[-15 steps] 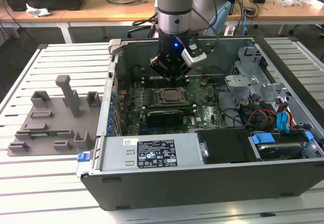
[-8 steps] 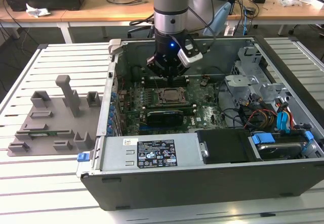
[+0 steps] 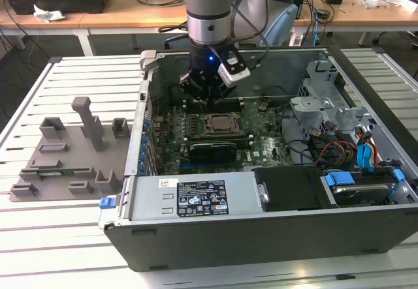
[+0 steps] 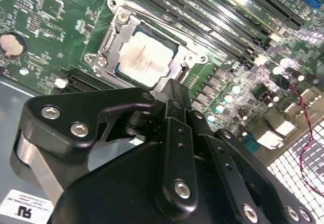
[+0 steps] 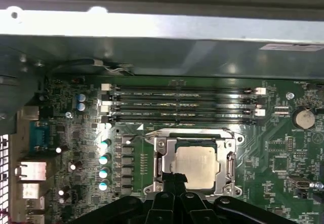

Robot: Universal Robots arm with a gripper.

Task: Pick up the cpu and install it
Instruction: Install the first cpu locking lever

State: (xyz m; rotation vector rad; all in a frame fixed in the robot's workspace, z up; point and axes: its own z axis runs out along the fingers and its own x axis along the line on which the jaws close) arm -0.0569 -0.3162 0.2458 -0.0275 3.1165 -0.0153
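Chip first: the cpu (image 5: 196, 166) lies flat in the metal-framed socket (image 5: 159, 153) on the green motherboard (image 3: 268, 142), its silver top facing up and nothing covering it. It also shows in the second wrist view (image 4: 143, 59) and, in the exterior view, near the middle of the board (image 3: 219, 123). The board sits inside the open computer case (image 3: 261, 237), which lies on its side on a slatted white table (image 3: 65, 237).

The arm reaches down into the far part of the case. Its gripper (image 5: 173, 177) hangs just above the board, its tip at the edge of the socket frame, right beside the chip; whether it touches the frame I cannot tell. Both wrist views show the two black fingers (image 4: 174, 95) pressed together into one narrow tip, with nothing between them. Rows of black memory slots (image 5: 182, 102) run along the other side of the socket. Grey fixture blocks (image 3: 72, 152) stand on the table at the exterior view's left, close beside the case.
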